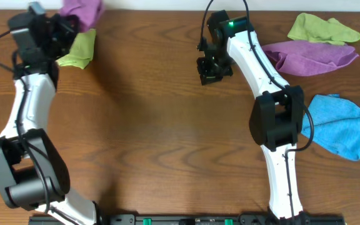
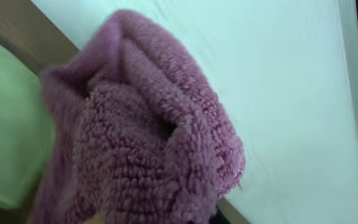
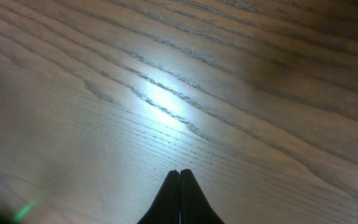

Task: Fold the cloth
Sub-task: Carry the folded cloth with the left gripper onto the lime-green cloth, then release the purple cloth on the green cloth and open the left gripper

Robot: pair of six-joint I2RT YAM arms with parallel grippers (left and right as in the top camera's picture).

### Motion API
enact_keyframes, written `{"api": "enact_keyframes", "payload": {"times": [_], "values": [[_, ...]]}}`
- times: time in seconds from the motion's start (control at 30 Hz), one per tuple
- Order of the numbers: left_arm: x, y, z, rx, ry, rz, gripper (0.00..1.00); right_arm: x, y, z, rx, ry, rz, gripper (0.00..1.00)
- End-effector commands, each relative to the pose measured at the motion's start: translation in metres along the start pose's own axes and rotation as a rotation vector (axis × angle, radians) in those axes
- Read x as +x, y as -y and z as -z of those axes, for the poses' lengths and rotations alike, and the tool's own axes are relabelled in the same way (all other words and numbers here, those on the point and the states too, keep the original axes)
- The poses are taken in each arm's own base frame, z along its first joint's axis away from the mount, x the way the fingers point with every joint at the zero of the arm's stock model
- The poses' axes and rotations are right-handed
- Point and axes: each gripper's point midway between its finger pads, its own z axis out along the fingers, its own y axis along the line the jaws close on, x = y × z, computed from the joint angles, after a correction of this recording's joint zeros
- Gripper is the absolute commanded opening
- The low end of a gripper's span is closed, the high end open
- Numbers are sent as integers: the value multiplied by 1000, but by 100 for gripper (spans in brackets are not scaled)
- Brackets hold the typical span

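**Magenta microfibre bunched in the left gripper, fold not yet begun**

The magenta cloth [image 1: 84,11] hangs bunched from the left gripper [image 1: 72,26], just behind the lime-green cloth [image 1: 79,50] that lies under this arm. I cannot tell whether the two cloths touch. In the left wrist view the purple pile fills less than half of the picture, with a white wall [image 2: 278,93] behind it. From this I judge that the cloth is lifted off the wooden table [image 1: 149,125] and is not lying flat. The reason seems clear: it is crumpled, and it is being brought down onto the lime-green cloth.

The fingers of the left gripper are hidden by the fabric, but they are pressed as near together as they go, pinching a part of the magenta cloth. The right gripper [image 3: 179,177] hovers well apart from the lime-green cloth, to its right, over bare wood. Its two fingers are pressed together with no gap, and they hold nothing and touch nothing. I judge that it waits there to take a second corner. Beyond it, even farther from the lime-green cloth, lie a paler purple cloth [image 1: 311,56], a second green cloth [image 1: 320,28] and a blue cloth [image 1: 339,125].
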Motion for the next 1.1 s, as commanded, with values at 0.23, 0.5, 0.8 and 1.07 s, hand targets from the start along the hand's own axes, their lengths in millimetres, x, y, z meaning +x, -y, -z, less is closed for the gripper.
{"api": "enact_keyframes", "payload": {"times": [0.23, 0.5, 0.8, 1.07], "values": [[-36, -44, -19, -71, 155, 8, 5, -2, -9, 17, -2, 37, 29, 2], [-31, -87, -56, -31, 183, 81, 6, 7, -9, 17, -2, -2, 40, 2], [-13, -109, -66, -6, 85, 11, 6, 6, -9, 17, -2, 2, 40, 1], [12, -120, -68, -26, -29, 8, 6, 5, -10, 17, -7, 7, 42, 2]]}}
